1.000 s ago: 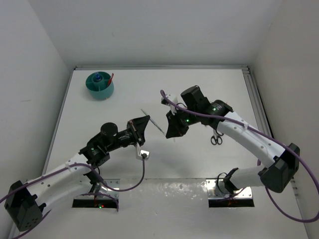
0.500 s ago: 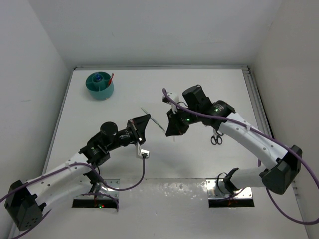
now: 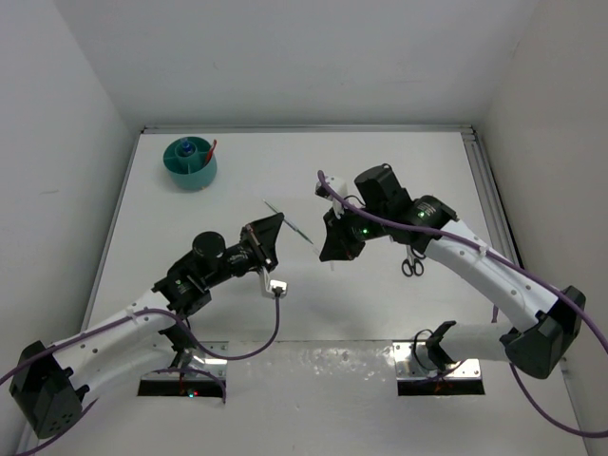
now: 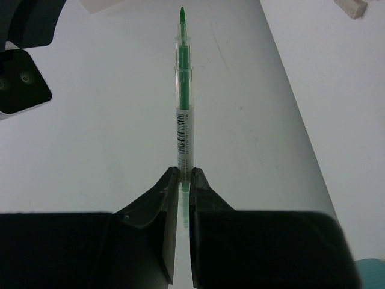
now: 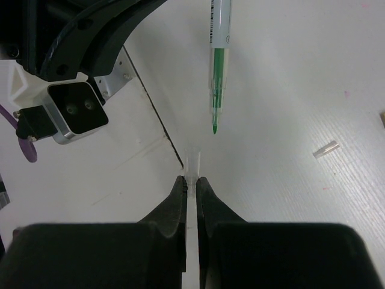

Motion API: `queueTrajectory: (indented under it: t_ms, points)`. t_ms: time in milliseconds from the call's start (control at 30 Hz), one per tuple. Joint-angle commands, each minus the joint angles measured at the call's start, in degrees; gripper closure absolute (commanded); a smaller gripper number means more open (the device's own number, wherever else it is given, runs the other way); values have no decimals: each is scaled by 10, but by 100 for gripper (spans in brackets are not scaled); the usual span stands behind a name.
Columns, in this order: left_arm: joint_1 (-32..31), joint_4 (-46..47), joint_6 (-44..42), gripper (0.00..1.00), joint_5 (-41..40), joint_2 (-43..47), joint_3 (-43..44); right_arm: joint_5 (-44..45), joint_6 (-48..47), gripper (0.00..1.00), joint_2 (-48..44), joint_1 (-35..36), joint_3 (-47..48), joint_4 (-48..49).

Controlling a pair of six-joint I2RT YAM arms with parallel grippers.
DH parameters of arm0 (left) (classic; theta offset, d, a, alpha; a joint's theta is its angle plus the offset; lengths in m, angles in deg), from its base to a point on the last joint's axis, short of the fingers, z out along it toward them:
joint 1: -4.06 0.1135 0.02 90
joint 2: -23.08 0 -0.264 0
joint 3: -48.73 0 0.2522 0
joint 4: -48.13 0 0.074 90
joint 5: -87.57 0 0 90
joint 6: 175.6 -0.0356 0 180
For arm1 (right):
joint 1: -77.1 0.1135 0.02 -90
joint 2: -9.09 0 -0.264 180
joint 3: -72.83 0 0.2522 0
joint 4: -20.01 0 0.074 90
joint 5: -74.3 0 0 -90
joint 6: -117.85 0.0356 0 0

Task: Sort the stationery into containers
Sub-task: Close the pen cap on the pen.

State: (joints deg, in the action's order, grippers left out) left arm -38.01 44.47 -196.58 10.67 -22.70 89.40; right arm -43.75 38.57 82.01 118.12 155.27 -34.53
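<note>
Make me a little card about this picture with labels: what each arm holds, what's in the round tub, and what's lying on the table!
Left end effector: shut on green pen, bare tip pointing out ahead
Right end effector: shut on small clear piece, maybe a cap
Pen tip and clear piece: apart, not touching
Teal tub: far left of table; holds blue-capped bottle and red pen
Scissors: flat on table by right arm

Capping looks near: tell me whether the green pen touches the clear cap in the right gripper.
Apart. The right wrist view shows a plain gap between the tip of the green pen and the clear cap.
</note>
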Motion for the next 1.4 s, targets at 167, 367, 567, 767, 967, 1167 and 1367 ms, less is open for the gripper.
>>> queueTrajectory:
  t_ms: [167,367,567,767,967,1167,1367]
  points:
    - [-7,25,-7,100,9,9,8,-1,-3,100,3,-1,5,17]
    - [-7,3,-6,100,14,17,8,0,-4,100,6,-8,7,20]
    - [-7,3,-2,100,19,17,5,-4,-3,100,10,-9,8,25]
    - [-6,8,1,100,26,12,0,-5,-1,100,13,-8,10,31]
    - [-7,15,1,100,34,8,1,-5,-1,100,15,-8,13,32]
    - [-7,6,3,100,42,14,-2,-3,0,100,16,-9,13,36]
    - [-13,8,-4,100,48,10,-5,-3,4,100,22,-10,20,44]
